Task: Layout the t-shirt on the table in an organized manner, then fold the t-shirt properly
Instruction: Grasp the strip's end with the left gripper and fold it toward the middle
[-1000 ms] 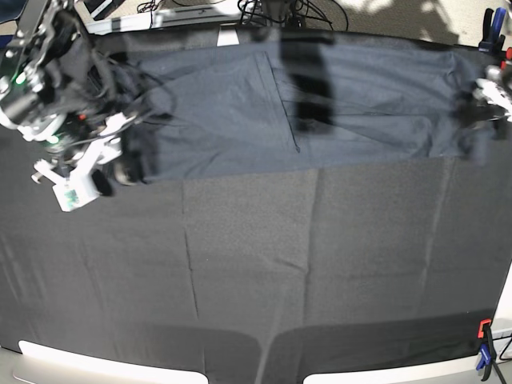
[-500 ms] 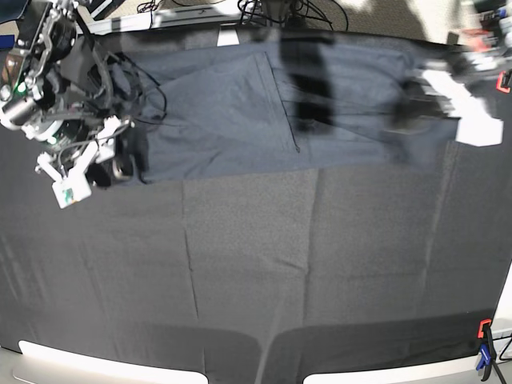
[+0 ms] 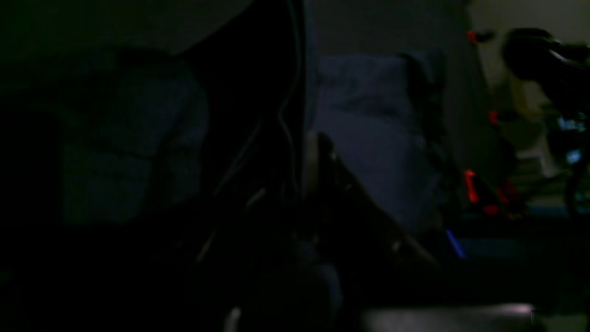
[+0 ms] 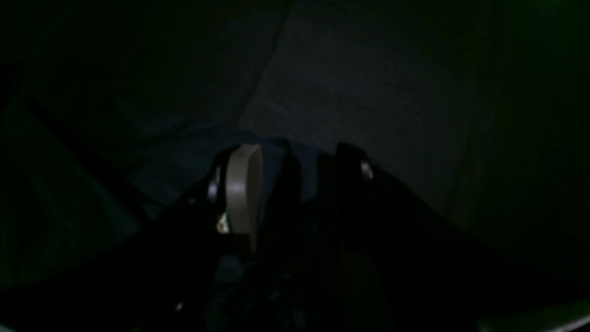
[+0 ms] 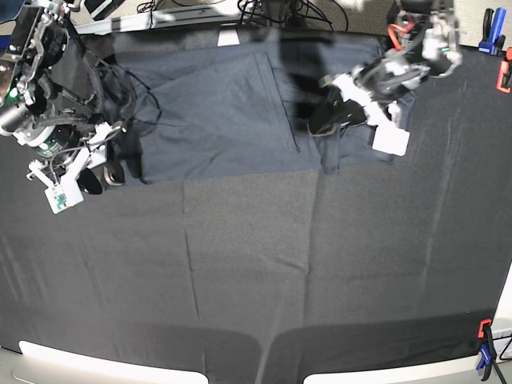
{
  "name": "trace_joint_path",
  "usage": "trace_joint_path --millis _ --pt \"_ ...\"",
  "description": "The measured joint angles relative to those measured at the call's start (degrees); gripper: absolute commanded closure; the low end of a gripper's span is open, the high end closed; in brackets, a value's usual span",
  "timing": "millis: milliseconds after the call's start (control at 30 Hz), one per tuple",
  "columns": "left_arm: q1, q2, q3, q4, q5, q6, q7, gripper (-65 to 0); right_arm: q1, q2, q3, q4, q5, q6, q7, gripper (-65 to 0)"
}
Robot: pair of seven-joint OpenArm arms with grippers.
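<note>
The dark navy t-shirt lies along the far side of the black-covered table. Its right end is folded over toward the middle. My left gripper is over that folded end and is shut on the fabric. The dim left wrist view shows bluish shirt cloth beyond the fingers. My right gripper sits just off the shirt's left edge with its jaws apart. In the dark right wrist view the two fingers stand apart, with bluish cloth showing past them.
An orange and blue clamp grips the table's near right corner. A blue clamp and a red clamp sit at the far right. Cables lie behind the far edge. Red clamps also show in the left wrist view.
My left gripper has swept from the table's far right toward the middle, carrying the shirt's right end over itself. My right gripper has shifted slightly left, off the shirt's left edge.
</note>
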Motion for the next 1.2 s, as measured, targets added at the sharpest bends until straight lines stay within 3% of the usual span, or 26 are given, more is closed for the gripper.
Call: trace_joint_path --millis 133,233,300,333,467,600,700,867,1033,1133,1200 --pt "-0.02 -0.15 4.35 0.00 0.68 0.39 -4.42 -1.7 -0.02 0.00 0.00 0.00 1.40 0.00 0.00 -25.6" --pt "-0.72 -0.17 9.11 0.00 0.50 -1.66 -6.67 -21.9 0.00 0.02 0.00 0.00 2.38 0.00 0.00 -25.6" --pt "-2.10 -0.20 11.50 -0.07 -2.67 -7.93 -6.60 -28.3 -0.02 0.00 -0.02 0.00 2.56 0.00 0.00 -25.6" --pt "-2.78 -0.04 12.33 0.31 -4.76 -10.29 -6.47 -28.6 -0.02 0.02 0.00 0.00 2.62 0.00 0.00 -25.6" --pt "-3.43 -0.04 11.87 6.60 -5.55 -10.56 -3.61 -28.6 -0.02 0.02 0.00 0.00 2.75 0.00 -0.02 -25.6" --pt "-3.52 -0.02 6.08 16.15 1.60 -10.60 1.44 -28.6 -0.02 0.00 0.00 0.00 2.80 0.00 -0.02 -25.6" --pt "-3.50 -0.04 0.35 20.61 5.95 -8.48 6.99 -28.6 -0.02 0.02 0.00 0.00 2.80 0.00 -0.02 -25.6" --pt "-1.55 -0.39 -5.84 21.11 7.61 -8.44 15.98 -28.6 -0.02 0.00 0.00 0.00 2.80 0.00 -0.02 -25.6" --pt "1.90 -1.11 -6.01 21.11 8.13 -8.48 15.54 -28.5 -0.02 0.13 0.00 0.00 2.97 0.00 -0.04 -25.6" --pt "2.84 -1.16 -6.03 21.11 15.21 -8.44 14.43 -28.5 -0.02 0.13 0.00 0.00 2.99 0.00 -0.04 -25.6" --pt "3.67 -1.14 -6.10 21.11 17.20 -5.88 13.11 -27.7 -0.02 0.11 0.00 0.00 3.02 0.00 -0.02 -25.6"
